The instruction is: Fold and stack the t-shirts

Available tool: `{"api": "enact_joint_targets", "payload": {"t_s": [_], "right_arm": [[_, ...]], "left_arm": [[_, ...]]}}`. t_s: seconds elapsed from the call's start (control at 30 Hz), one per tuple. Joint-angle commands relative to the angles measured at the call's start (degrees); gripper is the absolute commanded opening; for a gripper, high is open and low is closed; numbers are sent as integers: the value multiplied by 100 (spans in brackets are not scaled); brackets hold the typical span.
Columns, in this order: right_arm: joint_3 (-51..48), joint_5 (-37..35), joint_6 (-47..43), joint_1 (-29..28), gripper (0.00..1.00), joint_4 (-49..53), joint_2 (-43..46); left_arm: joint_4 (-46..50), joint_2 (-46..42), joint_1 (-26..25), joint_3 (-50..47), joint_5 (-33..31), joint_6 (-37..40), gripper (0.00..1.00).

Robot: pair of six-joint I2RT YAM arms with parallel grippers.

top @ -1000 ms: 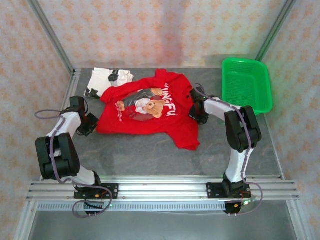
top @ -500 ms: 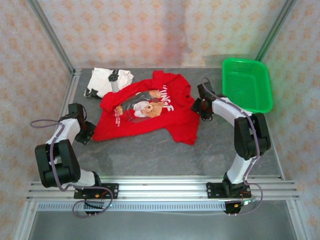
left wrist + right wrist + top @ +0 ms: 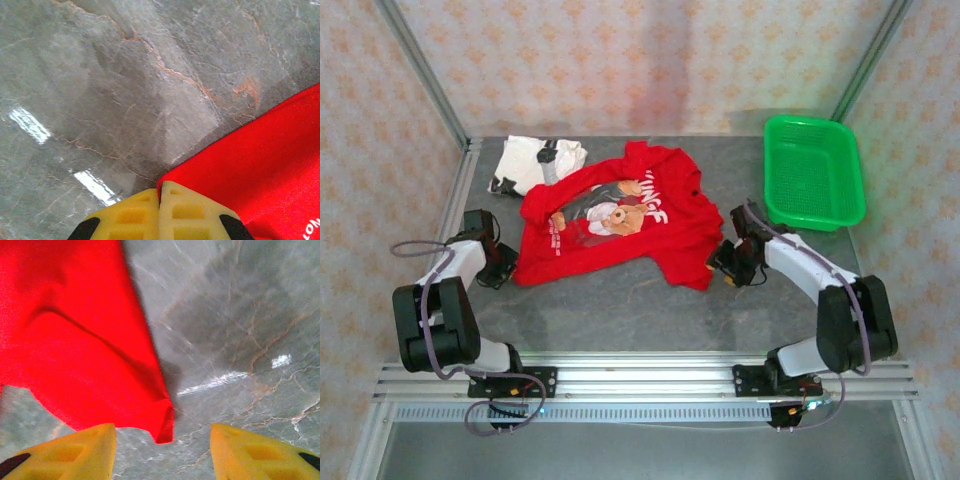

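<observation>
Red t-shirt (image 3: 620, 235) lies spread at mid table (image 3: 620, 315), long axis left to right; white t-shirt (image 3: 530, 160) at far left | left gripper (image 3: 505, 268) pressed together, pinching its near-left corner | right gripper (image 3: 718, 270) spread, holding nothing | we judge the near-right corner lies just ahead, between its fingers.

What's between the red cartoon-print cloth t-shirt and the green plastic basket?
Bare grey tabletop separates red t-shirt and green basket in the top view; the right arm lies nearer.

Top view looks down over the whole counter (image 3: 620, 310); each wrist view sits close above it, sharing the red shirt (image 3: 670, 235).
</observation>
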State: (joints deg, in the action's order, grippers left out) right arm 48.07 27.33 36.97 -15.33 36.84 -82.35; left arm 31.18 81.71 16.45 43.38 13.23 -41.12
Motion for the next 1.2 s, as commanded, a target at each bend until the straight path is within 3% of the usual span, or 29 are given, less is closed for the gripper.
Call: {"api": "enact_joint_targets", "payload": {"t_s": [0.0, 0.27, 0.53, 0.77, 0.87, 1.0, 1.13, 1.17], "right_arm": [[174, 262, -2, -24, 48, -549, -386], [720, 273, -429, -283, 37, -442, -1217], [835, 367, -509, -533, 8, -280, -1185], [1302, 425, -896, -935, 4, 269, -1288], [1567, 452, -1186, -1198, 10, 545, -1634], [1963, 419, -1507, -1558, 25, 830, -1987], [1895, 330, -1327, -1606, 50, 718, -1498], [1844, 270, -1241, -1602, 56, 764, -1278]], "left_arm": [[-77, 53, -82, -30, 17, -11, 0], [-59, -74, -105, -99, 40, 38, 0], [-94, -112, -102, -192, 74, 59, 0], [-33, -138, -100, -197, 52, 140, 0], [-68, -120, -102, -241, 65, 149, 0], [-76, -78, -104, -269, 75, 181, 0], [-77, 8, -100, -293, 85, 234, 0], [-68, 11, -93, -295, 63, 236, 5]]}}
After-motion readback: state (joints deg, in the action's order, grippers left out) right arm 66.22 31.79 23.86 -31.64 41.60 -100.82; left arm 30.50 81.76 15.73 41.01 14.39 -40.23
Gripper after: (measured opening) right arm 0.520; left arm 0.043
